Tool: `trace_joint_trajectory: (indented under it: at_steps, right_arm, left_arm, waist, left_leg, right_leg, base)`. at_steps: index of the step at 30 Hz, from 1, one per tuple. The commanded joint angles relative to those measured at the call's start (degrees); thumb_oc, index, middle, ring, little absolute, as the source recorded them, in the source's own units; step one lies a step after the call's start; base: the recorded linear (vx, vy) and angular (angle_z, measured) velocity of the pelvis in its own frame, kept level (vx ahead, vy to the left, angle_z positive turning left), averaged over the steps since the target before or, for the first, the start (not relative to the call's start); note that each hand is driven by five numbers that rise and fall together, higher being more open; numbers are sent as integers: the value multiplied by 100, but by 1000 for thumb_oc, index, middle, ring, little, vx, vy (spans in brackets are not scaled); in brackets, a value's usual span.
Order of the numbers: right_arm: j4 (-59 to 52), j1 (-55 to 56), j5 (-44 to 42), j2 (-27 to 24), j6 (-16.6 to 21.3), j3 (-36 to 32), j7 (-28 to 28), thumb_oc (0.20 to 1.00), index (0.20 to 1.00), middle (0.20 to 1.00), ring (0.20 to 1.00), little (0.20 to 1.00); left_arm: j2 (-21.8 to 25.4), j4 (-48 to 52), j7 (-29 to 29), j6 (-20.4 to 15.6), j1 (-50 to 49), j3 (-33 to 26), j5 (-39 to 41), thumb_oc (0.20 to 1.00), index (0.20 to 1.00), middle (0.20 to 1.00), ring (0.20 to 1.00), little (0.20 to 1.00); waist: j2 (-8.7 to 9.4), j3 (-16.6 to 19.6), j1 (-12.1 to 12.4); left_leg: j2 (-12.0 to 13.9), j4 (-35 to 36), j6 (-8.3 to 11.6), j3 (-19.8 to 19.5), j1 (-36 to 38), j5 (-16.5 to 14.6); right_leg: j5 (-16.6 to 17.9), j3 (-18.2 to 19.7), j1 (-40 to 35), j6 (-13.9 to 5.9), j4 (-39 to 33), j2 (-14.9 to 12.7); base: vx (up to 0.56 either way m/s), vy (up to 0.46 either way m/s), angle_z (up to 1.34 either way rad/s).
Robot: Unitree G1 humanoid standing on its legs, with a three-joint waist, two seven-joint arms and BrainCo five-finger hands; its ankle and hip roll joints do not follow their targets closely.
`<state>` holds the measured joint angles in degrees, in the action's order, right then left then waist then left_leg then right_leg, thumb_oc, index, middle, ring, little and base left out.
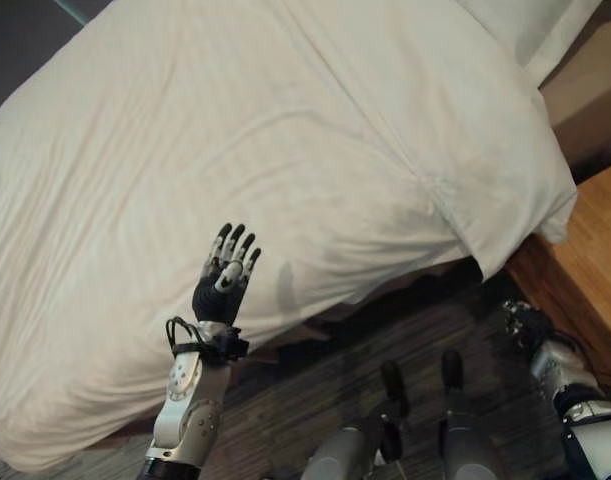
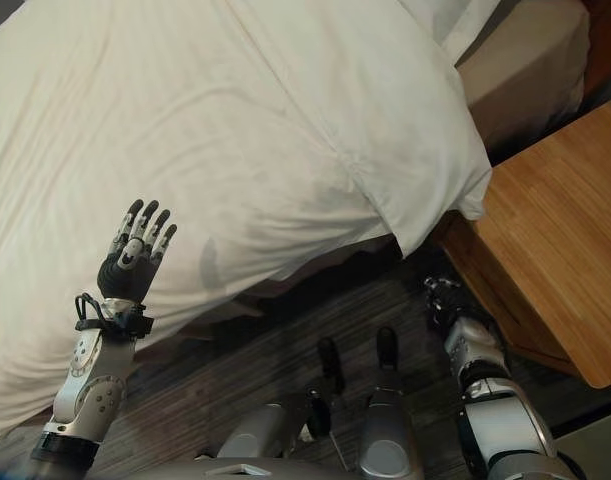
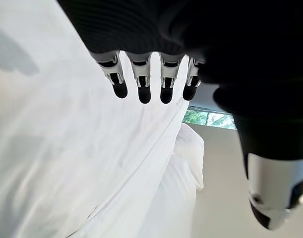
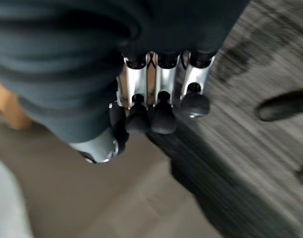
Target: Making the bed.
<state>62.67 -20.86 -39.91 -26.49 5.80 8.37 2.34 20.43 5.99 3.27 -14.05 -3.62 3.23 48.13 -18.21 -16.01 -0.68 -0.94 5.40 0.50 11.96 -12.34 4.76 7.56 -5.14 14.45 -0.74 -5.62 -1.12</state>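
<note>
Hovering our left hand [image 1: 225,268] flat-fingered over the duvet [image 1: 285,180], we keep our right hand [image 4: 151,106] curled, empty, near the floor [image 4: 260,148].

Duvet [image 1: 285,150] over bed, pillow [image 1: 530,25] far right, wooden stand [image 2: 555,250] right of bed, left hand [image 1: 225,270] at near edge.

The left arm rises from the lower left of the left eye view, forearm nearly upright, and its robot hand [image 1: 225,272] is lifted with the fingers [image 3: 141,79] straight and slightly spread, holding nothing (the thumb stands apart from them in the left wrist view). The right arm enters at the lower right corner, hanging low. The right robot hand [image 2: 445,300] points downward, its fingers [image 4: 162,101] curled in together around nothing.
</note>
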Motion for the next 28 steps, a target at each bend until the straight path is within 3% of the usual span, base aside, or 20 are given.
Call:
trace_joint_trajectory:
  at_steps: [1,3,4,7,8,9,10,12,14,19,28]
  right_arm:
    - [-302,760,643,278,82,195,232,200,200,200,200,200]
    - [-325,1031,736,288,79,131,255,200,200,200,200,200]
    - [-491,1508,1068,304,121,61,267,200,200,200,200,200]
    - [-676,1865,1301,242,129,-2,238,200,200,200,200,200]
    - [-735,2019,1261,260,117,-105,283,413,413,413,413,413]
    - [-838,2205,1266,274,122,-170,345,799,799,799,799,799]
    - [-967,2352,1280,303,131,-192,390,1000,1000,1000,1000,1000]
    - [-1235,2582,1405,293,164,-199,432,1000,1000,1000,1000,1000]
    - [-1283,2590,1425,308,161,-178,424,1000,1000,1000,1000,1000]
    - [-1713,2627,1284,531,176,14,376,1000,1000,1000,1000,1000]
    - [-2586,2797,1632,567,257,397,254,1000,1000,1000,1000,1000]
  left_arm:
    - [-150,-57,42,-362,48,-192,-263,1000,1000,1000,1000,1000]
    - [-152,-113,59,-343,22,-170,-346,1000,1000,1000,1000,1000]
    - [-143,-453,101,-263,3,-94,-469,1000,1000,1000,1000,1000]
    - [-5,-933,298,-55,-21,278,-757,1000,1000,1000,1000,1000]
    - [110,-1027,460,31,-70,408,-908,1000,1000,1000,1000,1000]
    - [159,-1066,596,127,-163,589,-929,1000,1000,1000,1000,1000]
    - [146,-1164,785,264,-264,750,-746,1000,1000,1000,1000,1000]
    - [335,-1568,953,447,-476,1107,-1232,1000,1000,1000,1000,1000]
    - [356,-1606,949,474,-502,1148,-1409,1000,1000,1000,1000,1000]
    - [107,-2285,755,582,-499,1352,-1654,1000,1000,1000,1000,1000]
    - [-111,-3285,539,626,-645,1415,-2377,1000,1000,1000,1000,1000]
  waist:
    - [337,263,-279]
    - [386,269,-331]
    - [526,283,-439]
    - [684,298,-565]
    - [765,355,-613]
    - [850,406,-645]
    - [941,473,-681]
    - [1156,690,-712]
    - [1215,749,-713]
    - [1607,1123,-625]
    - [1886,1359,-488]
  left_leg:
    - [100,-40,395,-116,244,147]
    - [108,-40,389,-122,274,131]
    - [131,-40,379,-123,346,100]
    - [168,-40,367,-130,488,57]
    - [188,-40,362,-117,535,45]
    - [208,-40,354,-103,622,23]
    - [227,-40,349,-90,694,3]
    - [268,-40,328,-83,916,-69]
    - [276,-40,320,-95,994,-93]
    - [327,-40,261,-181,1394,-236]
    - [341,-40,198,-229,1595,-328]
  right_leg:
    - [-195,204,-87,-604,62,-479]
    - [-201,185,-122,-604,62,-481]
    - [-198,170,-205,-600,62,-468]
    - [-217,147,-369,-608,62,-445]
    - [-205,159,-405,-609,62,-425]
    - [-218,166,-489,-610,62,-403]
    - [-230,171,-564,-610,62,-387]
    - [-275,166,-786,-622,62,-344]
    - [-288,158,-869,-621,62,-331]
    - [-378,93,-1307,-615,97,-280]
    - [-437,24,-1566,-640,129,-270]
  base:
    - [0,0,0]
    - [-9,-6,2]
    - [0,0,0]
    - [-1,-11,3]
    - [43,10,-3]
    - [51,7,-6]
    - [56,12,-4]
    - [73,14,-7]
    - [36,12,-8]
    - [49,4,3]
    - [10,6,7]
